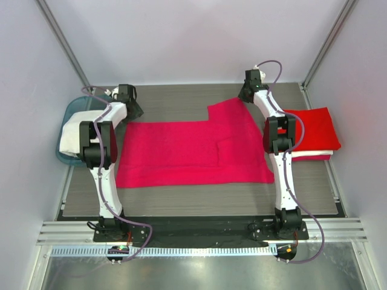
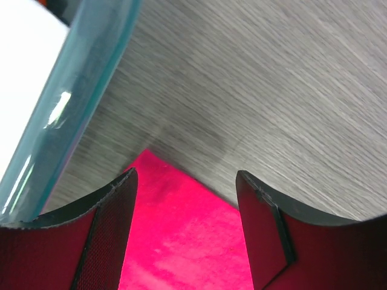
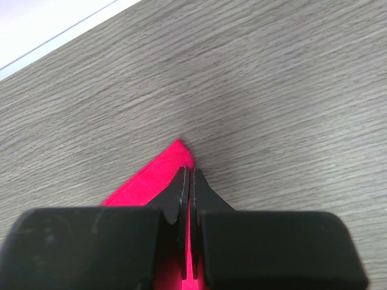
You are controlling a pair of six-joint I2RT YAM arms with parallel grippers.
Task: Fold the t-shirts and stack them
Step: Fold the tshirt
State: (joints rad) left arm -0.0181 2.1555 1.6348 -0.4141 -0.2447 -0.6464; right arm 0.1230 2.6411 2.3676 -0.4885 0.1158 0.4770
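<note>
Spread t-shirt (image 1: pixel 193 151): magenta-pink, lying flat across the middle of the surface, with one part reaching toward the far right.
Spread t-shirt, wrist views: a pointed corner (image 2: pixel 181 241) under the left wrist camera and another corner (image 3: pixel 163 172) under the right.
Right gripper (image 1: pixel 248 93): at the far right corner of the spread t-shirt, fingers pressed together (image 3: pixel 190 175) with the cloth edge pinched between them.
Left gripper (image 1: pixel 132 107): over the far left corner, jaws wide apart (image 2: pixel 184 181), nothing held, cloth lying flat below the gap.
Folded stack (image 1: pixel 314 130): at the right edge of the surface, behind the right arm, red on top, a white layer and a thin red layer showing beneath.
Basket (image 1: pixel 63 121): teal, at the left edge, with its rim (image 2: pixel 78 90) just beside the left gripper.
White cloth (image 1: pixel 75 136): inside the basket, partly hidden by the left arm.
Surface (image 1: pixel 181 99): grey wood-grain, matte.
Room: pale grey walls (image 1: pixel 193 36) on three sides and a metal rail (image 1: pixel 199 232) along the near edge.
Count: two arms, two grippers, one spread t-shirt, one folded stack, one basket.
</note>
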